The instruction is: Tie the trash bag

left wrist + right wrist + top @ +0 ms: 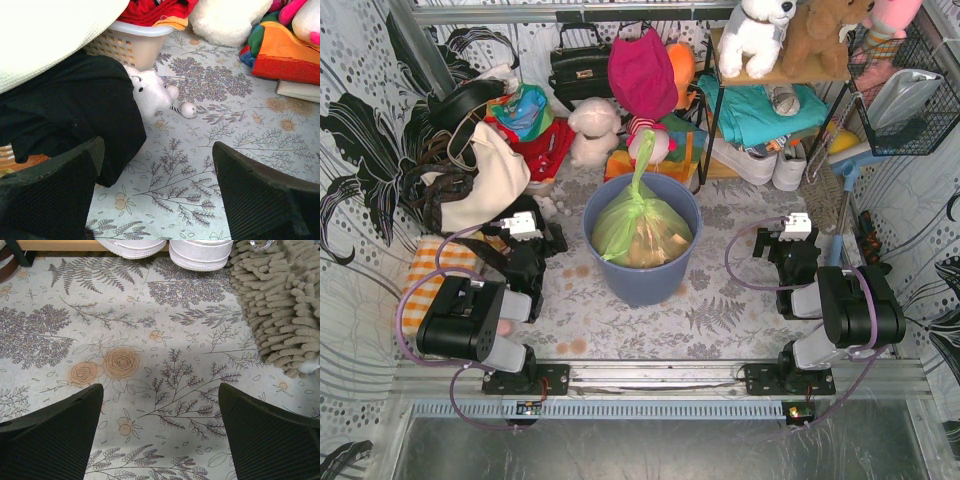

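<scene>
The left end effector (157, 145) and right end effector (160, 387) are hanging wide open over the table (150, 315), holding nothing, as the trash bag (640, 225) is sitting in the blue bin (640, 285) between them, its gathered neck rising upright; the left arm is looking slightly nearer.

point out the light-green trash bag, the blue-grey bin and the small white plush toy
light-green translucent plastic trash bag (623, 228), top external view, its bulging side
blue-grey round plastic bin (642, 286), top external view, front outer wall
small white plush toy (150, 95), left wrist view, its body
</scene>
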